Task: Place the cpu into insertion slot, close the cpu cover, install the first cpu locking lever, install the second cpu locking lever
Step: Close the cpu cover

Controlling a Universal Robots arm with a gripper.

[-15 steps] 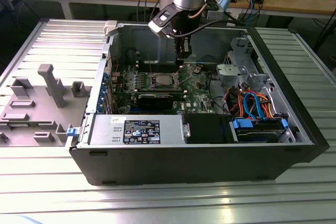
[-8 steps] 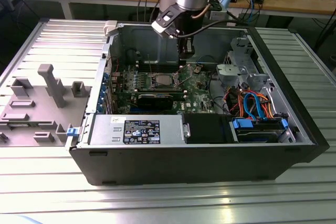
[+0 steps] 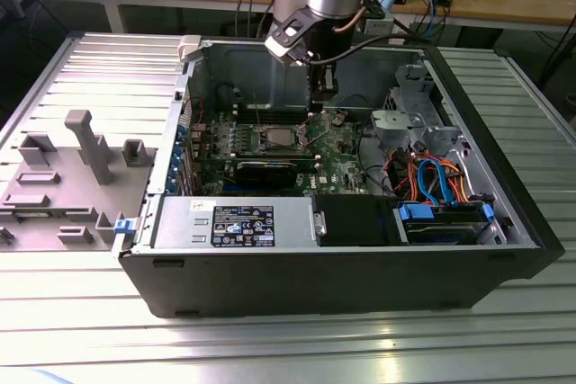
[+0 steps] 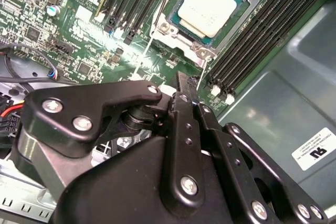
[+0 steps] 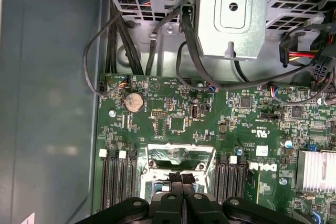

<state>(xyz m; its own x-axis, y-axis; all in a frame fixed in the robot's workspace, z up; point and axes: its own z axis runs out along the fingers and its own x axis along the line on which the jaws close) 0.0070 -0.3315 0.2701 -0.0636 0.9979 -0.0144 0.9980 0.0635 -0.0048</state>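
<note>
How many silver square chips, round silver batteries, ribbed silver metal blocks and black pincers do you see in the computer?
pale silver square cpu: 1
round silver coin battery: 1
ribbed silver metal heat sink: 1
black metal pincer: 1
Total: 4

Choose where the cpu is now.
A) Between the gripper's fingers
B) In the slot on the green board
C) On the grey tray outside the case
B: in the second wrist view the cpu lies flat with its pale metal face up, inside the shiny rim of the slot.
</note>
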